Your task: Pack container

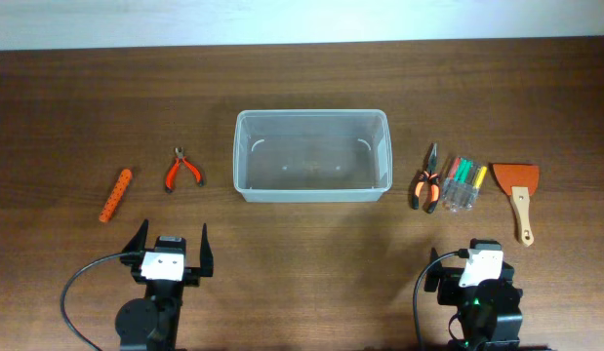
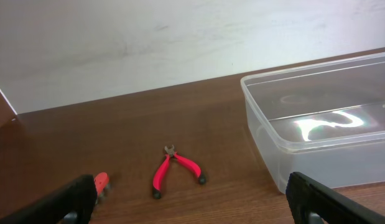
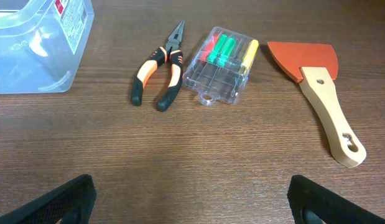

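The container (image 1: 312, 156), a translucent rectangular tub, stands empty at the table's middle; it also shows in the left wrist view (image 2: 316, 124) and the right wrist view (image 3: 37, 50). To its left lie red-handled cutters (image 1: 182, 170) (image 2: 173, 169) and an orange perforated stick (image 1: 116, 195) (image 2: 101, 182). To its right lie orange-and-black pliers (image 1: 426, 181) (image 3: 158, 71), a clear case of screwdriver bits (image 1: 462, 183) (image 3: 220, 65) and a wooden-handled orange scraper (image 1: 518, 195) (image 3: 316, 87). My left gripper (image 1: 171, 249) (image 2: 192, 205) and right gripper (image 1: 474, 261) (image 3: 192, 202) are open and empty near the front edge.
The brown wooden table (image 1: 302, 253) reaches a pale wall at the back (image 2: 148, 43). Black cables loop from both grippers at the front edge.
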Available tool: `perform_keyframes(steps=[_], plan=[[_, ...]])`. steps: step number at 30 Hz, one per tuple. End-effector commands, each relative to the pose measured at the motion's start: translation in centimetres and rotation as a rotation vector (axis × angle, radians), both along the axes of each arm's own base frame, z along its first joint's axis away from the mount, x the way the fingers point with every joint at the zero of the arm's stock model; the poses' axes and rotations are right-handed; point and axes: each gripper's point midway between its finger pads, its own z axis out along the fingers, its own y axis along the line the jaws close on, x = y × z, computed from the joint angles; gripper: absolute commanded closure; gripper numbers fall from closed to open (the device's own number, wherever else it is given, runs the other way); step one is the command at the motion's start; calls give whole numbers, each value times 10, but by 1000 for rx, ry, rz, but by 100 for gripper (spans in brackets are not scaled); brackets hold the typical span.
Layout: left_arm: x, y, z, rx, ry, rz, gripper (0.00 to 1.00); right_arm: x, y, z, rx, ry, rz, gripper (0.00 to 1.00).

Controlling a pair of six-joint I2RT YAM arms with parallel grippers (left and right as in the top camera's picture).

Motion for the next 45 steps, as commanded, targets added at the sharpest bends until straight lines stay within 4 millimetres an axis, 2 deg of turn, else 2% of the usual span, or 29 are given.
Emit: perform_keyframes(steps=[1,34,35,36,40,45], plan=[[0,-3,-2,-14,1,-16,1,0,-1,-2,3,1,-6,2],[0,-6,-2,-15,-1,-31,1,3,0,2,6,-21,-1,2],[0,-6,-2,-15,-1,-31,1,5,5,4,21,-31,22,2],[0,-6,-2,-15,0,-31,1,8,20,9,63,-55,98,1],[0,-6,0,-16,-2,-32,1,18,34,30,98,-150,176,2],[-3,-6,24,-15,-47,-32,1,21,57,54,83,-228,328,1]])
